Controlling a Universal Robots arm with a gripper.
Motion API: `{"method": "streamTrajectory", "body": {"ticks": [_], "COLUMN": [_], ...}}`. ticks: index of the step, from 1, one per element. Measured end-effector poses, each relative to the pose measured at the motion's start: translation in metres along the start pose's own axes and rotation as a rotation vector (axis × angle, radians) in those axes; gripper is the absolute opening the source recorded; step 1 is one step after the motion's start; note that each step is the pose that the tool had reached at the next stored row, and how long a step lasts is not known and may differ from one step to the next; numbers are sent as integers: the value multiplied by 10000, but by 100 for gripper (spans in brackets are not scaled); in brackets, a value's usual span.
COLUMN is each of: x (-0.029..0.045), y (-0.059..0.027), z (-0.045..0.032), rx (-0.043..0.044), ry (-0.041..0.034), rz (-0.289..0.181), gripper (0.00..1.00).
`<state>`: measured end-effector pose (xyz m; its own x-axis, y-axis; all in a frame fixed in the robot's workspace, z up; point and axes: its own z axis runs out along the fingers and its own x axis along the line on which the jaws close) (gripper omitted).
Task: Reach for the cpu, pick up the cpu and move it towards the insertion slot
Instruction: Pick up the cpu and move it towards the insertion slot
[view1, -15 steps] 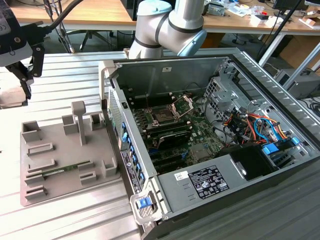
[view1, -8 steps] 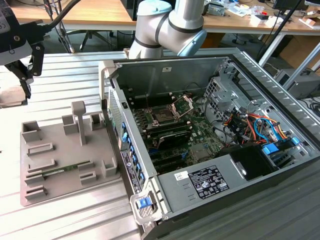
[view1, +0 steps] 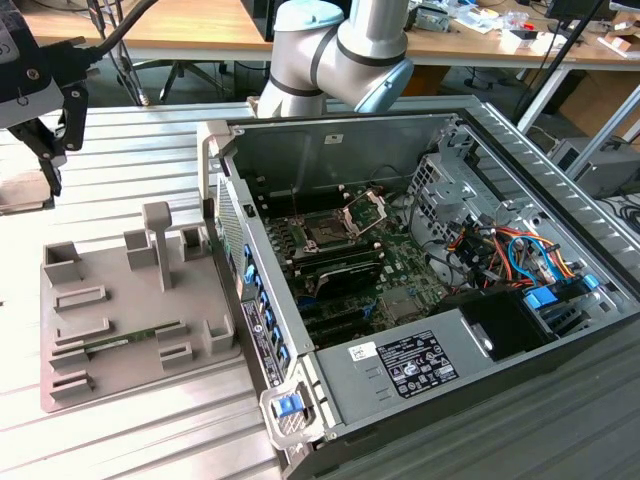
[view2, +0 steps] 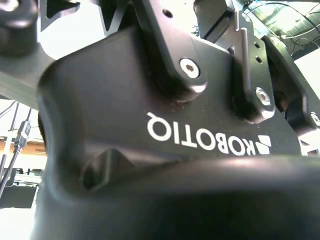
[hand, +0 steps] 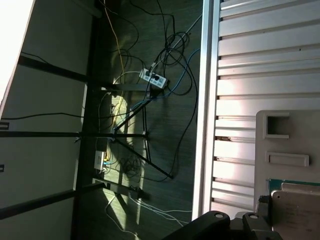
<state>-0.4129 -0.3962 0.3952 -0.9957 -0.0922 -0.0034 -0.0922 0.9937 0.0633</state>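
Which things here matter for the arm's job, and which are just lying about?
In the job: pale square chip; metal-framed square socket on the green board; black robot hand.
Lying about: grey plastic tray; white power strip on the floor.

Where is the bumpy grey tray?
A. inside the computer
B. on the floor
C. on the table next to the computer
C: the grey tray lies on the slatted table, just to the exterior view's left of the open computer case.
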Motion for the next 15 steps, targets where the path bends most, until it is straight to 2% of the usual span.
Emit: {"method": "streamTrajectory", "body": {"ticks": [15], "x": [0], "y": [3], "z": [-39], "rx": [-1], "ry": [0], "rz": [0], "gripper": [54]}}
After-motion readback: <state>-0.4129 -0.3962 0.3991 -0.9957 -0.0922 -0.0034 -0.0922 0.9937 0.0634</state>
